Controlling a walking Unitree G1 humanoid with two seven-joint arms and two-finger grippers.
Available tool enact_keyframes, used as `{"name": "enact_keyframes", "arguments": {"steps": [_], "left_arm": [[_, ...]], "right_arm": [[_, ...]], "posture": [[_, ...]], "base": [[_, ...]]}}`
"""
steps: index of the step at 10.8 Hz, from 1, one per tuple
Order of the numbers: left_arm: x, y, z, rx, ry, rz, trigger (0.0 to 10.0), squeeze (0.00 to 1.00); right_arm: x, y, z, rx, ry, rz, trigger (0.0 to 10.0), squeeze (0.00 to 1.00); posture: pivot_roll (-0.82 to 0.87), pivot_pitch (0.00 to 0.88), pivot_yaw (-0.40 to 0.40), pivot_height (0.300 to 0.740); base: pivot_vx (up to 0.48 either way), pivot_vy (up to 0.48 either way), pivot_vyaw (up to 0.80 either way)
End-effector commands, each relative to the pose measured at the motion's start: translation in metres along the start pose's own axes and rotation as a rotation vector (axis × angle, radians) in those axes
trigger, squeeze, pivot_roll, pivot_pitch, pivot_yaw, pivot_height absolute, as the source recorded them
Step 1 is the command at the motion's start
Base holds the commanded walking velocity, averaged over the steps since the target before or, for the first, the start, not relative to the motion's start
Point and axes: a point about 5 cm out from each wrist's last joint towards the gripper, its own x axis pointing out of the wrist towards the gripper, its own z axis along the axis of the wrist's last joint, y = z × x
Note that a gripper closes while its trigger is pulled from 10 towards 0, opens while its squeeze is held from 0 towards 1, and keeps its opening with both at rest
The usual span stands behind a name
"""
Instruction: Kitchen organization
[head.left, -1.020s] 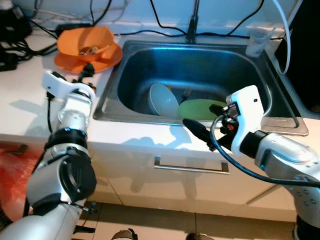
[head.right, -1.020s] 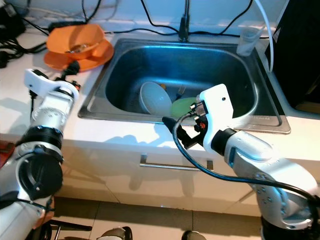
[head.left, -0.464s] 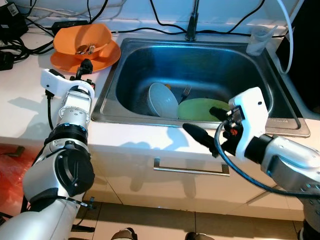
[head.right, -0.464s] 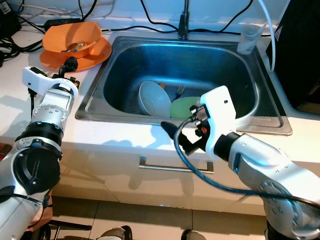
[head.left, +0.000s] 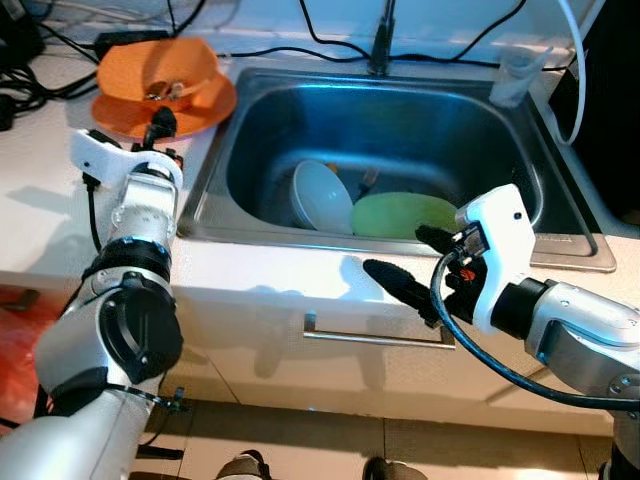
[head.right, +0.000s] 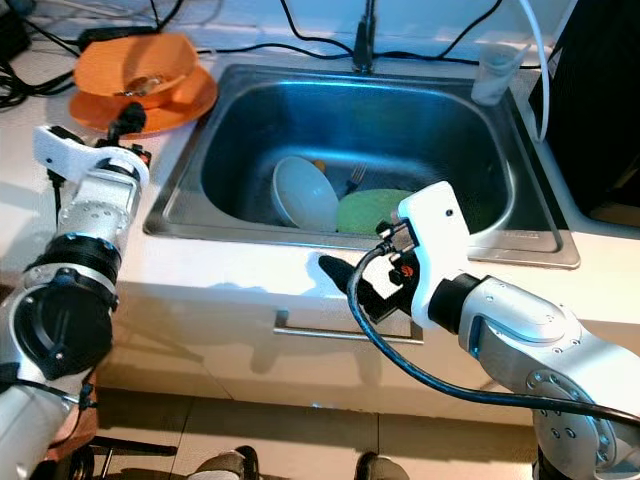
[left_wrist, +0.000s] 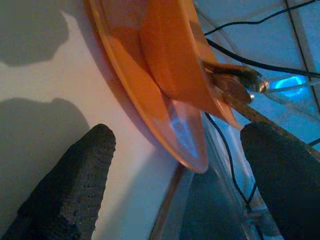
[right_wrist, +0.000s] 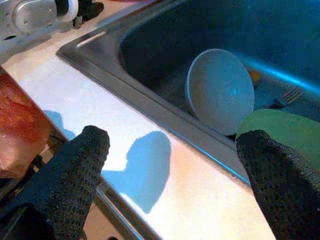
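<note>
An orange bowl (head.left: 158, 72) holding some metal utensils (left_wrist: 235, 82) sits on an orange plate (head.left: 205, 105) on the counter left of the sink (head.left: 470, 130). My left gripper (left_wrist: 177, 135) is open right at the plate's near rim, one finger on each side of it. In the sink a pale bowl (head.left: 322, 195) stands on edge beside a green plate (head.left: 403, 213) and a fork (head.left: 368, 182). My right gripper (head.left: 410, 262) is open over the counter strip in front of the sink, holding nothing.
A clear cup (head.left: 510, 78) stands at the sink's back right corner. Black cables (head.left: 60, 75) run along the back of the counter and around the tap (head.left: 382, 45). A drawer handle (head.left: 378, 336) is below the counter edge. A dark appliance (head.left: 612, 100) is at the right.
The camera has shifted a little. My left gripper has come closer to the orange plate's rim. My right gripper has drawn back slightly from the sink's front edge, still open.
</note>
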Motion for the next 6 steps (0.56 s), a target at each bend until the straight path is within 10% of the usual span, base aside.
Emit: {"name": "enact_keyframes", "arguments": {"steps": [1, 4, 5, 6], "left_arm": [[-0.0044, 0.0224, -0.0151, -0.023, 0.064, 0.099, 10.0, 0.0], [-0.0041, 0.023, -0.0137, -0.018, 0.046, 0.145, 10.0, 0.0], [-0.0036, 0.0211, -0.0123, -0.022, 0.035, 0.139, 0.0, 0.0], [-0.0031, 0.0194, -0.0114, -0.021, 0.03, 0.136, 0.0, 0.0]], "right_arm": [[-0.0038, 0.0018, 0.0029, -0.01, -0.009, 0.002, 10.0, 0.0], [-0.0049, 0.002, 0.0029, -0.008, -0.001, -0.003, 10.0, 0.0], [-0.0055, 0.0019, 0.0028, -0.006, 0.001, -0.006, 10.0, 0.0], [-0.006, 0.0012, 0.0024, -0.005, 0.003, -0.009, 10.0, 0.0]], "posture": [[-0.2, 0.209, -0.007, 0.74], [-0.22, 0.216, -0.007, 0.74], [-0.22, 0.217, -0.005, 0.74], [-0.22, 0.217, -0.005, 0.74]], "base": [[0.0, 0.0, 0.0], [0.0, 0.0, 0.0], [0.0, 0.0, 0.0], [0.0, 0.0, 0.0]]}}
